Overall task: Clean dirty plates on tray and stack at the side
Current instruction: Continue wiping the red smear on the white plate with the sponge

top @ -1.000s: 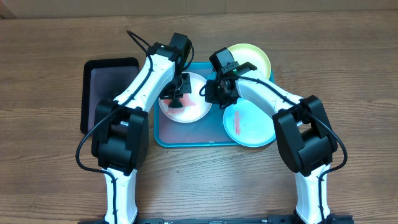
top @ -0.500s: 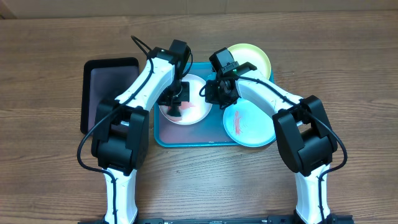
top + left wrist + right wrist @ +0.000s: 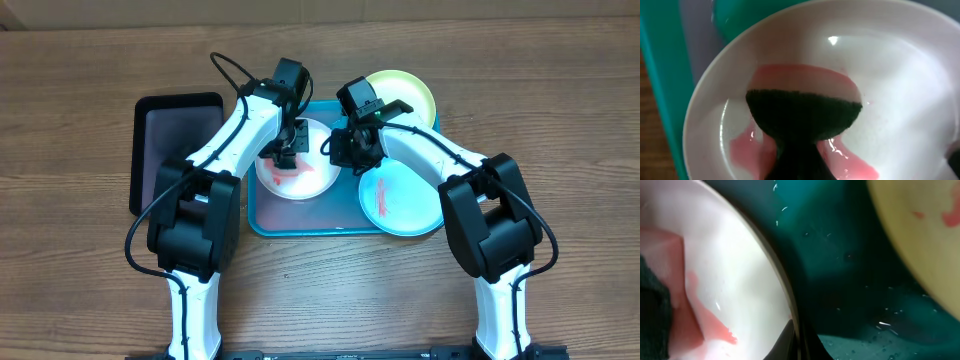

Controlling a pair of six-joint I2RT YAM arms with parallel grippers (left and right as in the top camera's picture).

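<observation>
The white plate [image 3: 312,178] lies on the left half of the turquoise tray [image 3: 262,218], smeared with pink-red. My left gripper [image 3: 286,150] is shut on a dark sponge [image 3: 802,114] and presses it on the white plate [image 3: 900,90] among wet pink smears. My right gripper [image 3: 338,150] is shut on the right rim of the white plate [image 3: 735,265], one finger on each side of the rim [image 3: 799,341]. The aqua plate [image 3: 402,200] with red smears sits at the tray's right front. The lime-green plate [image 3: 405,92] sits at the far right corner and shows red spots in the right wrist view [image 3: 925,230].
A smaller black tray [image 3: 165,150] lies on the wooden table left of the turquoise tray. Both arms reach in over the turquoise tray and nearly meet above the white plate. The tray floor [image 3: 855,280] is wet between the white and green plates.
My left gripper has slid the sponge a little back and forth on the white plate. The right gripper has kept still on the rim.
</observation>
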